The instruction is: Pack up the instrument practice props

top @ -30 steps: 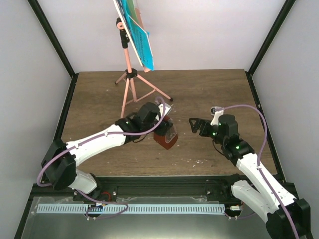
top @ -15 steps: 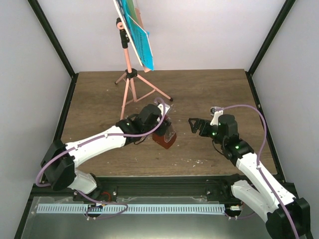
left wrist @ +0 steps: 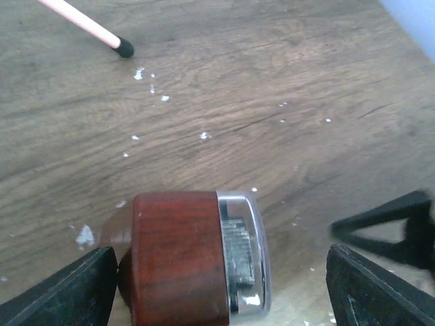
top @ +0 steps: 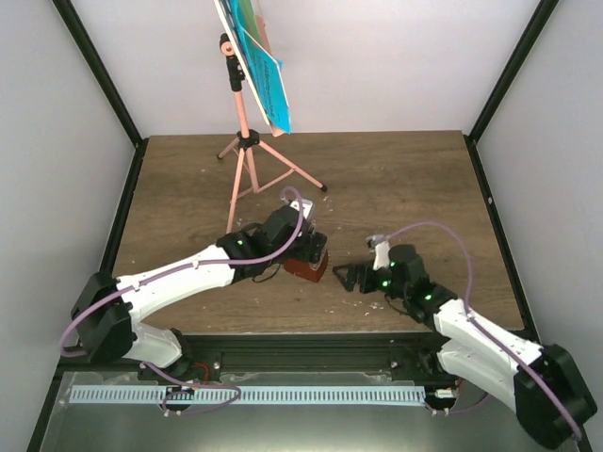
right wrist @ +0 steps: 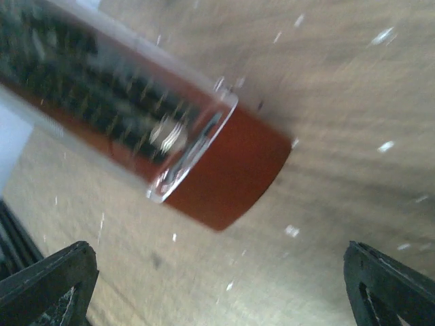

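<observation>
The reddish-brown metronome (top: 307,265) with its clear cover stands on the wooden table, between the wide-apart fingers of my left gripper (top: 305,252). In the left wrist view the metronome (left wrist: 180,258) sits beside the left finger, with a gap to the right finger (left wrist: 380,292). My right gripper (top: 348,279) is open and low over the table, just right of the metronome. The metronome also shows blurred in the right wrist view (right wrist: 224,176). The pink music stand (top: 243,141) stands at the back and holds blue sheet-music pages (top: 268,85).
One stand leg ends in a black foot (left wrist: 124,47) just beyond the metronome. White specks (left wrist: 146,73) are scattered on the table (top: 405,179). Black frame posts (top: 509,75) edge the workspace.
My right arm has dropped and swung left, close to the metronome. My left gripper and the metronome have shifted slightly towards the near edge.
</observation>
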